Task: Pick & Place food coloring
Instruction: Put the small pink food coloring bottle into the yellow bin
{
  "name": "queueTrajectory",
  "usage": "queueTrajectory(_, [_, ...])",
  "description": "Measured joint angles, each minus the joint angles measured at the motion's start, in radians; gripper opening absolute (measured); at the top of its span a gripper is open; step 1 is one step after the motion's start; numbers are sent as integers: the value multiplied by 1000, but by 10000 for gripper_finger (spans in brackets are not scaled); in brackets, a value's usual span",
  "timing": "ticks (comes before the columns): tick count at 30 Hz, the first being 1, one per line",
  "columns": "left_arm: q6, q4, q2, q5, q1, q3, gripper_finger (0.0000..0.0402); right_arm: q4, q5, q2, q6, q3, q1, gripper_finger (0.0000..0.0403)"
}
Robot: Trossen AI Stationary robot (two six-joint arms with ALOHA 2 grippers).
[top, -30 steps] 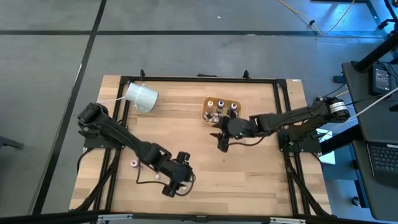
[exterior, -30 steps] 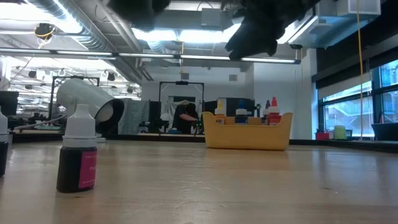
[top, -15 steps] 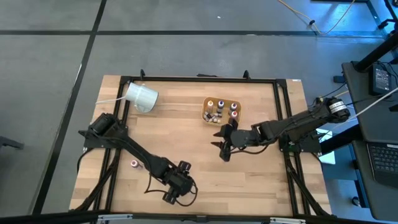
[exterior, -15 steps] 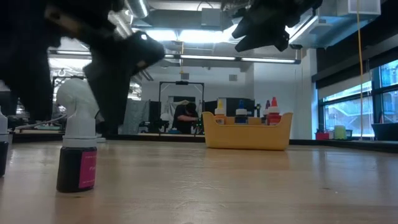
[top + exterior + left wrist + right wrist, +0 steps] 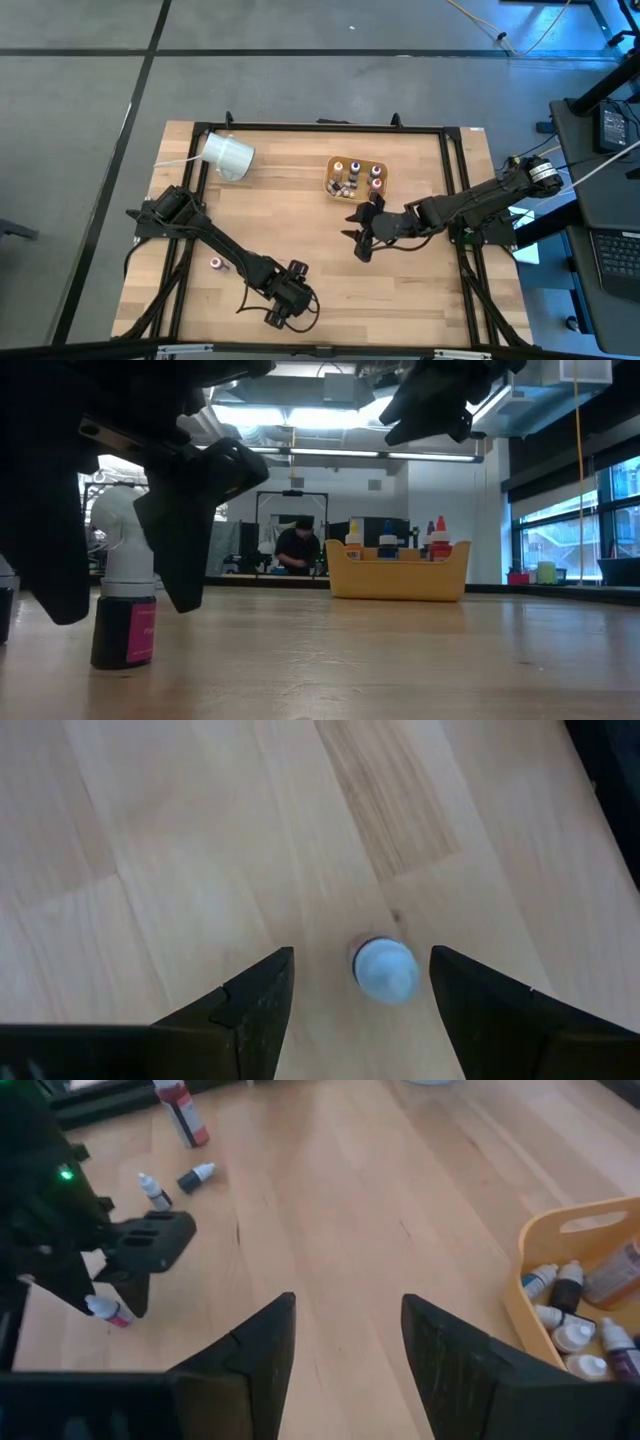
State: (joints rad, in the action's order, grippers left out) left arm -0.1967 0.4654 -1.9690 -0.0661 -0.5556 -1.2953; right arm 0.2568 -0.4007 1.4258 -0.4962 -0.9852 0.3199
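One small bottle (image 5: 387, 970) with a white cap stood upright on the tabletop (image 5: 300, 200), long axis vertical, cap pointing up. In the left wrist view it sat between the two fingers of the left hand (image 5: 360, 995), touching neither; that hand was partly open and released. In the low view the same bottle (image 5: 125, 605) showed a dark body with a pink label, the left hand's dark fingers (image 5: 190, 510) hanging down on either side of it. From above, the left hand (image 5: 283, 308) was at the near edge of the tabletop.

Right hand (image 5: 358, 232) hovered above the tabletop just beside the tan-orange tray (image 5: 355, 177), fingers apart, holding nothing. Its wrist view showed the tray (image 5: 545, 1240) with several bottles (image 5: 562, 1285) inside, caps white, some dark-bodied; most appeared upright, exact tilt hard to tell.

Elsewhere in that view: a red-capped bottle (image 5: 182, 1115) stood upright, a dark vial (image 5: 194, 1177) lay on its side with its white tip pointing away from the left hand, and a small white dropper (image 5: 152, 1190) stood near it. One more bottle (image 5: 216, 263) stood apart on the tabletop's left part.

Large white cylinder (image 5: 228, 155) lay on its side at the far left corner. A person (image 5: 295, 548) was seated in the room beyond.
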Motion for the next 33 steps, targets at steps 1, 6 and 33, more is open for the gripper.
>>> queueTrajectory(1, [0, -4, 0, -1, 0, 0, 229, 8, 0, 0, 0, 0, 0, 184])
queueTrajectory(6, [0, -6, 0, 1, 0, 0, 213, 19, 0, 0, 0, 0, 1, 184])
queueTrajectory(33, [1, -38, 3, 8, 0, -1, 95, 75, 2, 0, 3, 0, 0, 184])
